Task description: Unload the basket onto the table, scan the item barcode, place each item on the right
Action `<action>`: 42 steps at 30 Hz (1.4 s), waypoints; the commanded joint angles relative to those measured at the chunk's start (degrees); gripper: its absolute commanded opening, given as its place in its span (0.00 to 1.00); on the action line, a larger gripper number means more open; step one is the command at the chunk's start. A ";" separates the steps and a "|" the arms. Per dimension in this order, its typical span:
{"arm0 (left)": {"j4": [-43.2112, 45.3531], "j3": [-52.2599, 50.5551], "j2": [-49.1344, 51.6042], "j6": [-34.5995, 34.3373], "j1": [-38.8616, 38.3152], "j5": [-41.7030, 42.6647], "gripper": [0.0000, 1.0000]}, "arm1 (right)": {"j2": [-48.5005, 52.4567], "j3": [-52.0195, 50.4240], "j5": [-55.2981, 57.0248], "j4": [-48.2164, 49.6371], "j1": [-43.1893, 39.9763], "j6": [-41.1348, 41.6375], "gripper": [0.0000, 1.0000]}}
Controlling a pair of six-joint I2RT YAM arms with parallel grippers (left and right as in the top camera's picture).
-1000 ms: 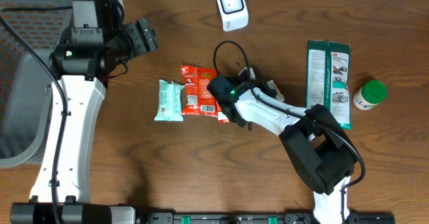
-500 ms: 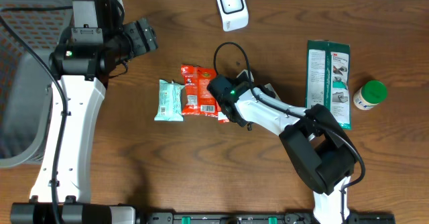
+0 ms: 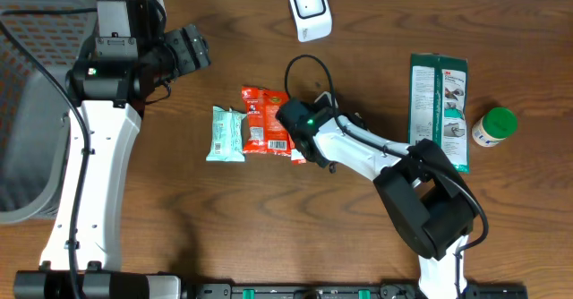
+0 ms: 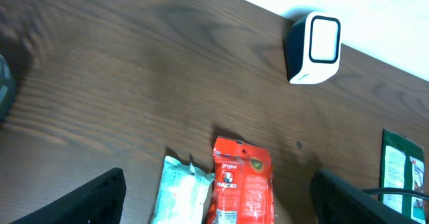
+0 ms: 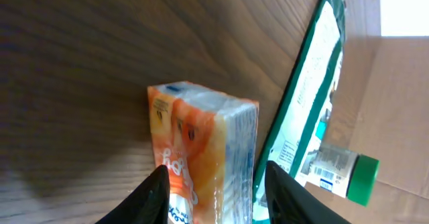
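The white scanner (image 3: 309, 10) stands at the table's far edge, its window also showing in the left wrist view (image 4: 314, 47). An orange-and-white packet (image 5: 201, 150) lies on the table beside a red snack bag (image 3: 265, 120). My right gripper (image 3: 303, 147) is down over the packet and hides most of it from above. Its jaws (image 5: 216, 184) straddle the packet, open, with a gap on the right side. My left gripper (image 3: 188, 50) hangs open high at the far left, nothing between its fingers (image 4: 94, 200).
A pale teal packet (image 3: 226, 134) lies left of the red bag. A long green package (image 3: 439, 111) and a green-capped bottle (image 3: 493, 126) sit at the right. A grey mesh basket (image 3: 27, 111) is at the left edge.
The right wrist has shifted very slightly over the orange packet. The left arm and the other items have not moved.
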 commanded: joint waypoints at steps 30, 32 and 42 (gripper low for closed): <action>0.02 0.20 -0.42 0.42 0.17 -0.13 0.88 | -13.42 0.46 -45.38 -2.93 -18.73 -12.24 0.52; 0.02 0.20 -0.42 0.44 0.17 -0.13 0.88 | -12.41 0.42 -44.63 -2.84 -18.73 -12.24 0.52; 0.00 0.20 -0.42 0.44 0.17 -0.13 0.88 | -8.26 0.11 -44.19 -1.29 -18.75 -12.26 0.43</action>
